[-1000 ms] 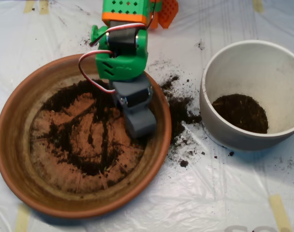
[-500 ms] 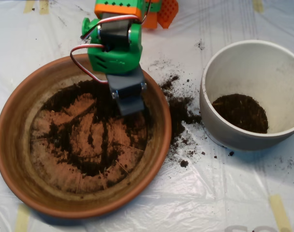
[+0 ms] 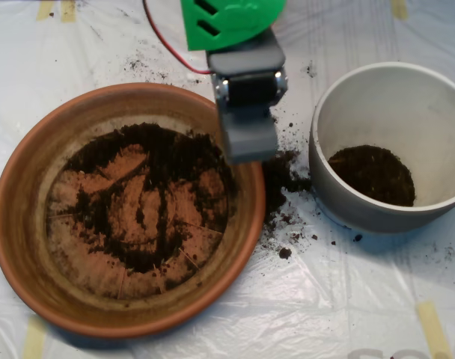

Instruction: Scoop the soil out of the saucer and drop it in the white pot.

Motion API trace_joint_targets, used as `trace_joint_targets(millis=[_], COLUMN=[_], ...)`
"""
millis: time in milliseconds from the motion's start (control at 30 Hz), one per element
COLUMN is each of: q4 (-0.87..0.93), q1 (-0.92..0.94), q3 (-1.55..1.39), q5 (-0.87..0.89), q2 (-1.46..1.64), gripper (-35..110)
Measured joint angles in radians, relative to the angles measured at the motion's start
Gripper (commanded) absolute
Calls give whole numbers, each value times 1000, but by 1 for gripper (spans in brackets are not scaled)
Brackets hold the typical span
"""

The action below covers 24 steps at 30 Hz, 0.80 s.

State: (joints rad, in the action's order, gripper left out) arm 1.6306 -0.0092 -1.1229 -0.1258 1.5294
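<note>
White plastic sheeting (image 3: 212, 321), wrinkled and taped at the edges, covers your work table. Take the saucer (image 3: 18, 224) as your landmark: the soil (image 3: 149, 161) lies inside it as a thin, patchy layer, thickest toward the upper part of the floor, with bare clay showing through lower down. More soil is spilled on the sheeting just right of the saucer, and a small heap sits at the bottom of the white pot (image 3: 340, 194), which stands near the saucer's right side. Your scoop (image 3: 248, 138) hangs over the saucer's upper right rim; whether its shells are apart or together cannot be told from above. Judge the soil as light, loose and crumbly: it will not hold shape, it will trickle from any gap, and thin patches will yield little. You would do best to bite into the thick dark band near the saucer's top, closing fully before lifting.
</note>
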Motion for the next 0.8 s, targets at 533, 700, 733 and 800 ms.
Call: trace_joint_targets(millis=[533, 700, 733, 800], q4=[112, 140, 143, 143], q1=[-394, -419, -419, -419], q3=[284, 288, 288, 288], q5=[66, 60, 60, 60], q2=[-126, -143, -143, -143], gripper=[25, 32, 32, 31])
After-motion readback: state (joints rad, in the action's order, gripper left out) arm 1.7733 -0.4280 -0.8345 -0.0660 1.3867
